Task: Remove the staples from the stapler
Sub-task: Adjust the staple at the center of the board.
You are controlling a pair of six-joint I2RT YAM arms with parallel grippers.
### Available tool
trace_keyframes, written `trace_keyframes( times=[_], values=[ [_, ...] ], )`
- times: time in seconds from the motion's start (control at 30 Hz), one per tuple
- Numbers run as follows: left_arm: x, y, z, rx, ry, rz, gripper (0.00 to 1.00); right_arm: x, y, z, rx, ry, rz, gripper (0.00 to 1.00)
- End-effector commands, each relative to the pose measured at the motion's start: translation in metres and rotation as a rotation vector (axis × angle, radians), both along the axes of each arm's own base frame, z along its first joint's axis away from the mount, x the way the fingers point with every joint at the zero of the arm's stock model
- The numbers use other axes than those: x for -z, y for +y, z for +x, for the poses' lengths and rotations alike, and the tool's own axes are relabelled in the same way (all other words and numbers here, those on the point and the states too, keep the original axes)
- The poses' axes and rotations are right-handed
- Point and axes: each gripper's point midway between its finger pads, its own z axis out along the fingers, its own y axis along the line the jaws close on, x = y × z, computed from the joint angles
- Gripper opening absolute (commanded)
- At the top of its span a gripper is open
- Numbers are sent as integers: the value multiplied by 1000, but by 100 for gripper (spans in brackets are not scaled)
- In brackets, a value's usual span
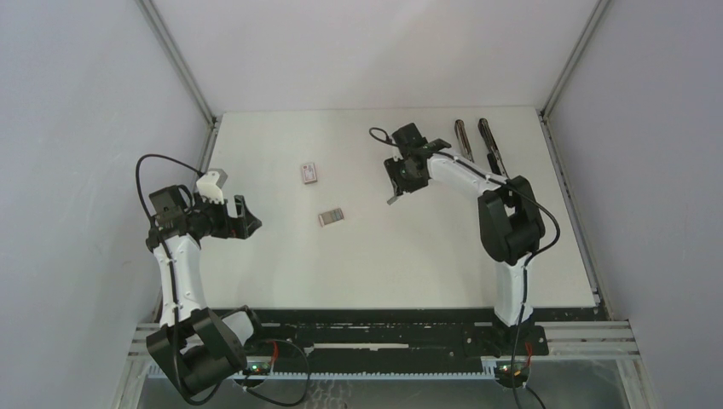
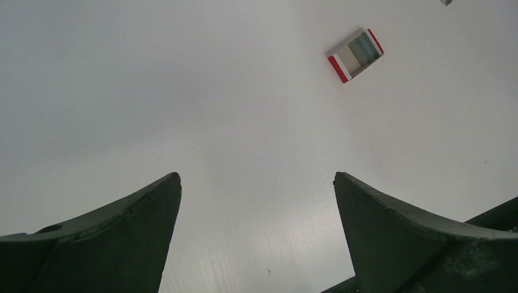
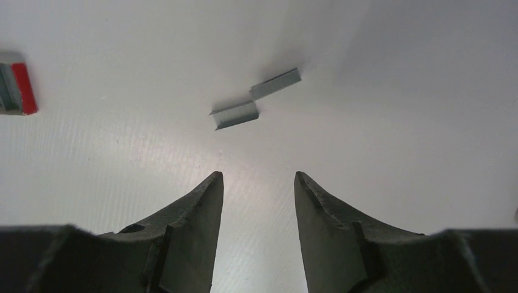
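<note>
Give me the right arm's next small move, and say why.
Probably lift the right gripper clear: the staples, two short strips, lie loose on the table just ahead of its fingertips, and nothing sits between its parted jaws.

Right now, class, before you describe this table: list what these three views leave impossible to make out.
- Top view: two dark tools at the far edge. Their near ends are hidden by the right arm, and they are too small to tell whether they are loaded.
- Right wrist view: red-ended box, cut off by the left edge.
- Left wrist view: grey scrap, cut off by the top edge.
</note>
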Motion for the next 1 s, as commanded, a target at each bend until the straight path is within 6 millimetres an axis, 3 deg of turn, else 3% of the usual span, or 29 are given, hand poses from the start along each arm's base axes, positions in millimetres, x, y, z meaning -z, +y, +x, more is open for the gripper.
trace_keyframes(
  times=[0.0, 0.3, 0.7, 0.97],
  values=[
    [0, -2, -1, 23, -30, 11, 100, -4, 16, 12, 28, -15, 105, 46],
    [1, -2, -1, 22, -26, 9, 100, 11, 16, 20, 27, 22, 100, 37],
    [1, -3, -1, 26, -25, 5, 100, 6, -1, 54, 45, -40, 43, 42],
    [0, -3, -1, 25, -29, 6, 100, 15, -17, 63, 35, -50, -14, 40]
  ],
)
